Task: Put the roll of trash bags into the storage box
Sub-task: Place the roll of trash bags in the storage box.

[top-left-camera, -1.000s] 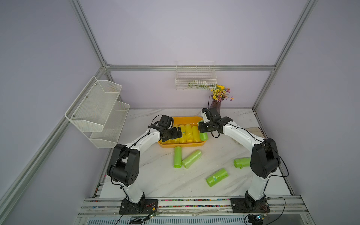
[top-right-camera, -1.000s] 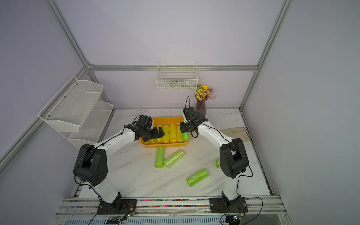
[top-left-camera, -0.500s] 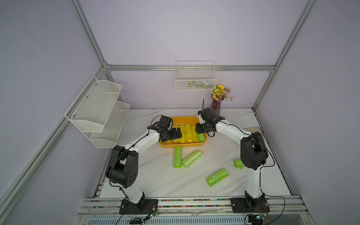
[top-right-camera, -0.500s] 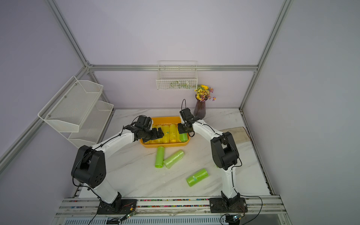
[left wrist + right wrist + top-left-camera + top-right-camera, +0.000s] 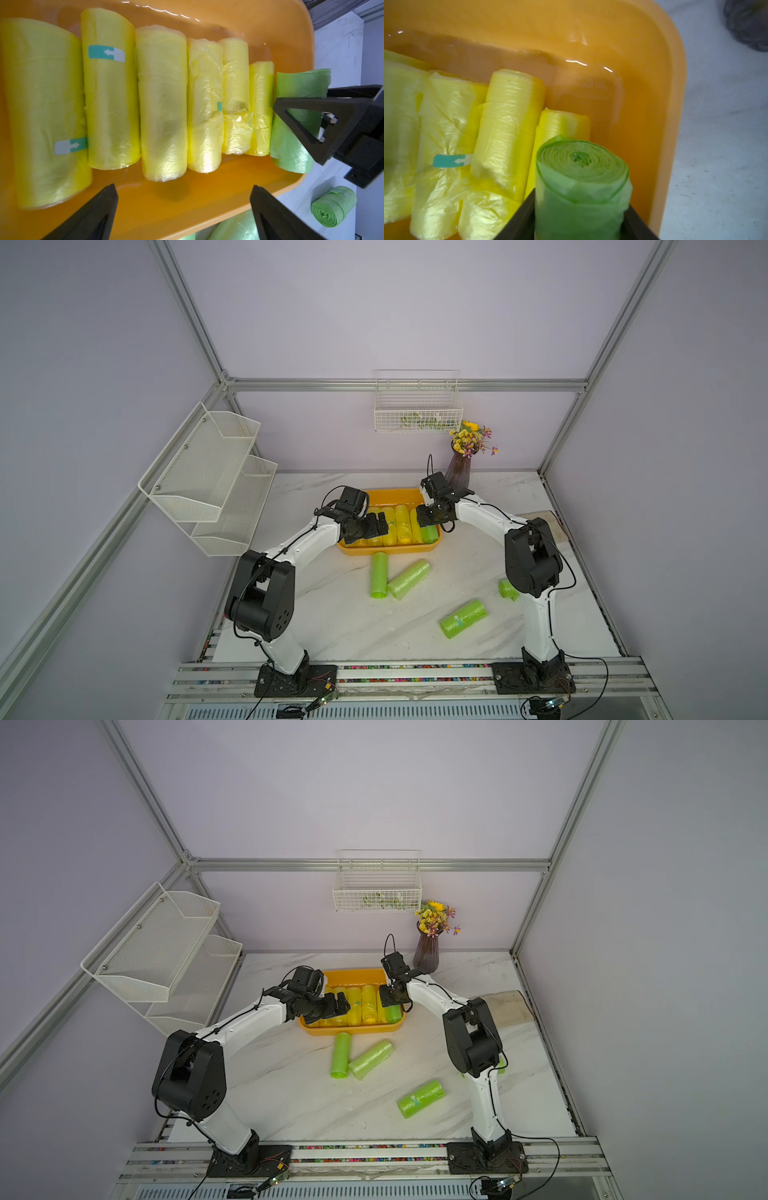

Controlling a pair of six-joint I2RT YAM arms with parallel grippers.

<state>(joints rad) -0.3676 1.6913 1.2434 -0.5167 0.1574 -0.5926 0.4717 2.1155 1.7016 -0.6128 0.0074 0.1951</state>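
The orange-yellow storage box (image 5: 390, 492) (image 5: 353, 972) stands at the back middle of the table with several yellow rolls (image 5: 395, 524) (image 5: 162, 104) lying side by side in it. A green roll of trash bags (image 5: 430, 533) (image 5: 581, 176) lies at the box's right end beside the last yellow roll. My right gripper (image 5: 428, 522) (image 5: 582, 198) has a finger against each side of it. In the left wrist view the same green roll (image 5: 291, 145) shows under a right finger (image 5: 301, 116). My left gripper (image 5: 376, 526) (image 5: 184, 187) hangs open over the box's near wall, holding nothing.
Several more green rolls lie on the table in front of the box: two together (image 5: 378, 574) (image 5: 408, 578), one nearer the front (image 5: 463, 618), one behind the right arm (image 5: 508, 588). A flower vase (image 5: 458, 468) stands behind the box's right corner. A mesh shelf (image 5: 208, 472) hangs at left.
My right gripper has carried the green roll leftward and down into the box's right end, with the right arm folding in. The left arm has hardly moved.
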